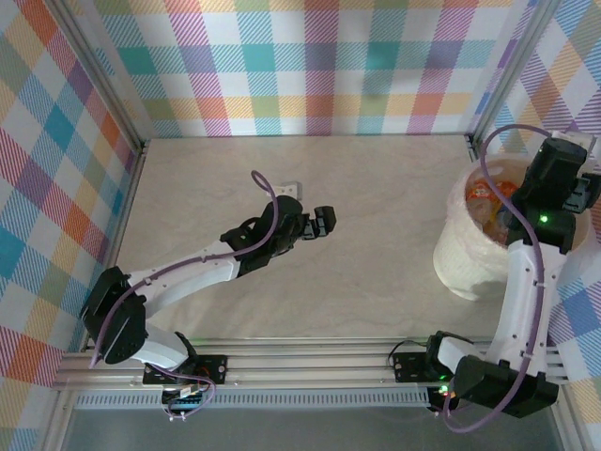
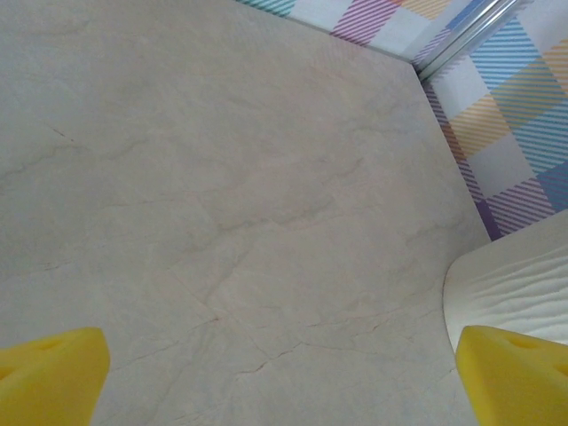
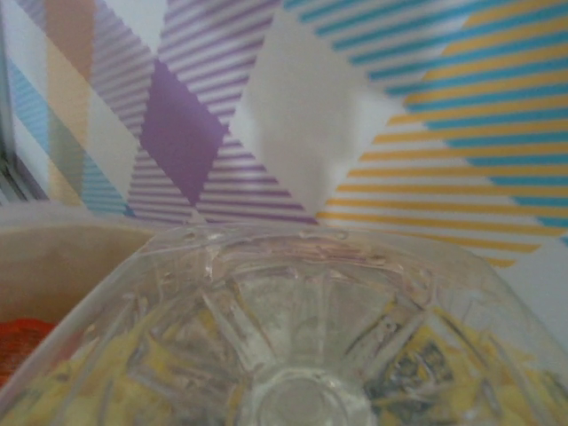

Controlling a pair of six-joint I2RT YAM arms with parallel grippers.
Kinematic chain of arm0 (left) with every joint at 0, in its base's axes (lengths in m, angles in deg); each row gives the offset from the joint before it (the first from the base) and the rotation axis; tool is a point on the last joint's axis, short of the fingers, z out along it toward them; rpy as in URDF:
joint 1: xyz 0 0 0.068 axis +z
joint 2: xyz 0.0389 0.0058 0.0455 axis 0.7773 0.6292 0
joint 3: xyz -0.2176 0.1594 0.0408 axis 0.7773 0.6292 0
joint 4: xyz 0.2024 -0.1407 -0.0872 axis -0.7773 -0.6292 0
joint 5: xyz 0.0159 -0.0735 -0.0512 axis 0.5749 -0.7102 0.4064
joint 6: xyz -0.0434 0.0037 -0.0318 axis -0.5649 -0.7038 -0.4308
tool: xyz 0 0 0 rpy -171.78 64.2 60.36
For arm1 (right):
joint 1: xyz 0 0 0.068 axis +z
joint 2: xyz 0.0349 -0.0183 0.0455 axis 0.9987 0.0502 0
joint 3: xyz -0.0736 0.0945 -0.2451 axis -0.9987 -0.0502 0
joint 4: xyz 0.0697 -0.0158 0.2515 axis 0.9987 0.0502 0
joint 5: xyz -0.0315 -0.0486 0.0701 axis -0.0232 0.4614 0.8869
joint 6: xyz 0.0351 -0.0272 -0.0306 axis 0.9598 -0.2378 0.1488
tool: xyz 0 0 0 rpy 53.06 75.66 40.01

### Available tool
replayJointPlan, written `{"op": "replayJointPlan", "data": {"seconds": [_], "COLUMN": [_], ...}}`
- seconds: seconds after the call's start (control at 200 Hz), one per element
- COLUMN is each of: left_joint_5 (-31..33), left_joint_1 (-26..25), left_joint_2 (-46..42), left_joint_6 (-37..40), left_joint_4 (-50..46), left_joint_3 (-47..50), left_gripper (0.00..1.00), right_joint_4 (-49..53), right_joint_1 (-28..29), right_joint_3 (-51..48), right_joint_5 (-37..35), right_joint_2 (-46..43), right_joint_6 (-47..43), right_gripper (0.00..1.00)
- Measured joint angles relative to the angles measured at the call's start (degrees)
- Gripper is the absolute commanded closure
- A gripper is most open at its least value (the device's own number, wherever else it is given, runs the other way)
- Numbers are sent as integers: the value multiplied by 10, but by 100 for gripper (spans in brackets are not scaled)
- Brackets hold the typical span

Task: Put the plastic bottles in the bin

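The bin (image 1: 460, 256) is a round translucent white tub at the table's right edge, with several orange-labelled plastic bottles (image 1: 486, 195) lying inside. My right gripper (image 1: 562, 193) hangs over the bin's far right side, shut on a clear plastic bottle (image 3: 302, 337). That bottle's ribbed base is close to the right wrist camera, and yellow fingers show through it. The bin's rim (image 3: 71, 232) and something red (image 3: 22, 342) sit below at the left. My left gripper (image 1: 319, 223) (image 2: 282, 377) hovers over the bare table middle, open, with nothing between its yellow fingertips (image 2: 49, 373). The bin's wall (image 2: 524, 284) stands to its right.
Checked walls enclose the table on three sides, with metal posts in the back corners (image 1: 474, 141). A small white camera mount is fixed to the left arm. An aluminium rail (image 1: 310, 355) runs along the near edge between the arm bases.
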Motion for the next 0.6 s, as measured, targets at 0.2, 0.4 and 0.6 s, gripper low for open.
{"op": "replayJointPlan", "data": {"seconds": [0.2,0.4,0.6], "left_joint_5": [-5,-2,11], "left_joint_1": [0,0,0], "left_joint_2": [7,7,7], "left_joint_6": [-11,-12,-12], "left_joint_4": [-8,-11,-20], "left_joint_3": [-3,-3,-3], "left_gripper": [0,0,0], "right_joint_4": [25,86,146], "right_joint_1": [-34,-47,-47], "right_joint_3": [-2,30,68], "right_joint_5": [28,35,50], "right_joint_2": [28,78,115], "right_joint_6": [6,35,73], "right_gripper": [34,8,5]}}
